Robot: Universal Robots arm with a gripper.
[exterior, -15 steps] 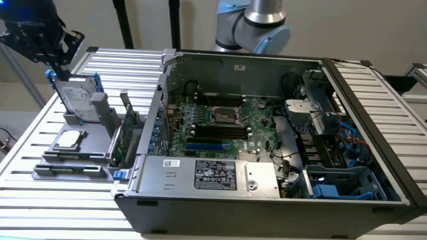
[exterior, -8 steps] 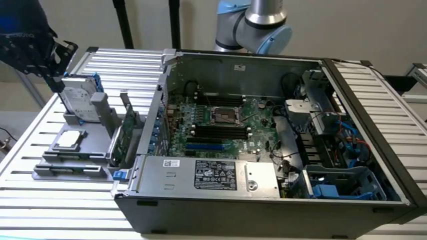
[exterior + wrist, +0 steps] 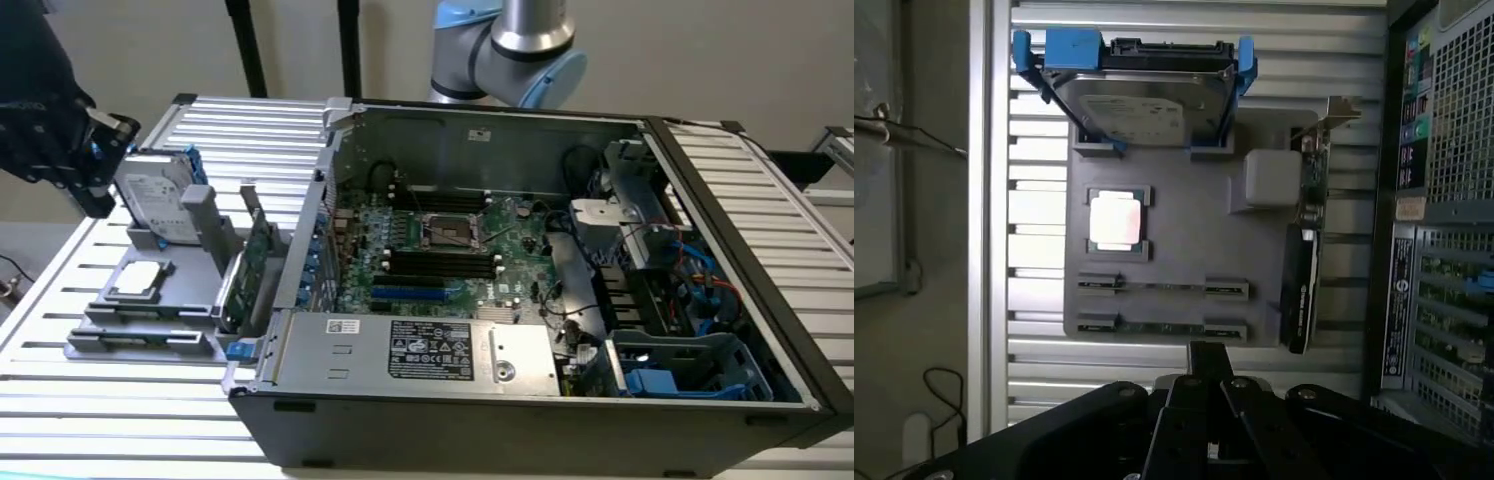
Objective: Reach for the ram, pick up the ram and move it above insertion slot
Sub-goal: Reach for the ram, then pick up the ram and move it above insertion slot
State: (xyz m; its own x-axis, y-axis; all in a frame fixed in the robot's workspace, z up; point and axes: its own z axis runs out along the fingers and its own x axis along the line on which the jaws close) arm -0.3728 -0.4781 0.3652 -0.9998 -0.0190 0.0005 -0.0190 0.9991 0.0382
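Empty claw [image 3: 1205,352], drawn narrow, hangs beside tray [image 3: 1184,250] holding hard drive [image 3: 1139,110], expansion card [image 3: 1301,290].

Exterior view: set high and off the arm, angled down over the whole open computer case [image 3: 534,440] and the slatted surface [image 3: 120,400], far enough back to take in the grey parts tray [image 3: 180,300] at the exterior view's left.

Wrist view: aimed straight down past the gripper [image 3: 1206,350], much nearer, onto the grey parts tray [image 3: 1174,250].

Shared by both: that tray, its hard drive [image 3: 158,205] [image 3: 1139,105], the expansion card [image 3: 256,265] [image 3: 1301,290], the slats, and one side of the case [image 3: 1444,200].
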